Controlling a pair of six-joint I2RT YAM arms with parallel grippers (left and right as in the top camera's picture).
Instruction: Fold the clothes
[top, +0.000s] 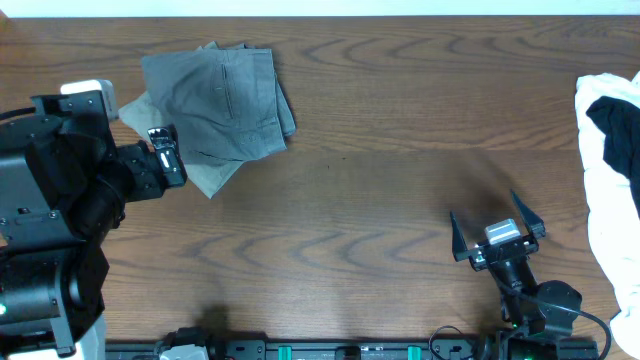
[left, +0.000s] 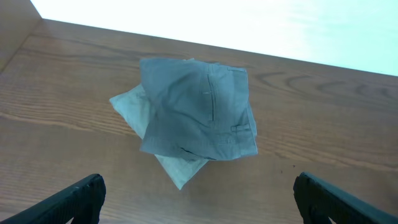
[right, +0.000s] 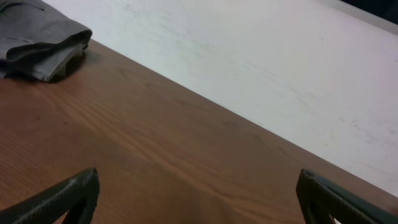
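Note:
Folded mid-grey shorts (top: 220, 100) lie at the far left of the table on top of a folded khaki-olive garment (top: 205, 175) whose corner sticks out below. Both also show in the left wrist view, grey (left: 196, 109) over khaki (left: 180, 168). My left gripper (top: 165, 155) is open and empty, just left of the stack, a short way from the khaki corner (left: 196, 199). My right gripper (top: 497, 225) is open and empty over bare wood at the near right (right: 199, 199). The folded stack's edge shows far off in the right wrist view (right: 37, 43).
A heap of white and black cloth (top: 610, 150) lies at the right edge of the table. The arm bases stand along the near edge. Bare wood lies between the stack and the heap.

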